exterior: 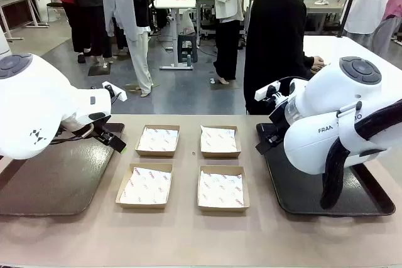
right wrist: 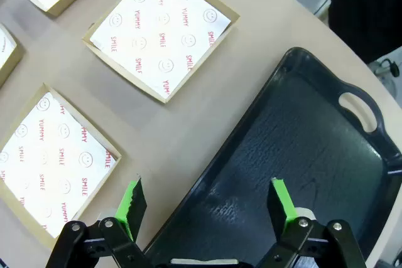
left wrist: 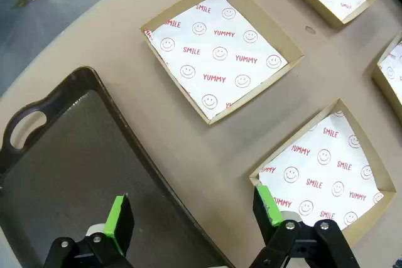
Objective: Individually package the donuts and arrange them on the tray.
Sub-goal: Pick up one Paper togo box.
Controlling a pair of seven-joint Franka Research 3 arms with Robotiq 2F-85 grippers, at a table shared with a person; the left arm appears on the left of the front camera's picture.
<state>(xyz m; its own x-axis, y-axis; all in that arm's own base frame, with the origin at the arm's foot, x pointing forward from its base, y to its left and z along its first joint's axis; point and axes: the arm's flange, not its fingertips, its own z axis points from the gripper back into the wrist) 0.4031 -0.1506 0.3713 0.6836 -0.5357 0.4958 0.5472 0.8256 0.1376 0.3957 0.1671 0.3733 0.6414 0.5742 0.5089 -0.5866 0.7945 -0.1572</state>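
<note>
Presently, at the left of the table (exterior: 188, 236) lies a dark brown tray (exterior: 56, 180), flat, with a handle cut-out at its end. The left gripper (left wrist: 191, 202) hangs above this tray's inner edge. Its jaws stand wide apart and clasp nothing; in the left wrist view one green pad is over the tray floor and the other over the corner of a cardboard box (left wrist: 326, 167).

At the middle of the table, four shallow brown boxes sit in two rows of two, apart from one another: far left (exterior: 157, 140), near left (exterior: 145, 186), far right (exterior: 220, 141), near right (exterior: 222, 187). Each holds a white paper liner printed in red with smiling faces and the words SMILE and YUMMY. Where the donuts lie cannot be told.

The right gripper (right wrist: 207, 196) hangs above the inner edge of a black tray (exterior: 301, 192) at the right of the table. Its jaws are likewise spread wide, with nothing between them; one pad is over the table beside a box, the other over the tray floor. A person in a black top (exterior: 276, 36) stands at the far side, behind the right tray.
</note>
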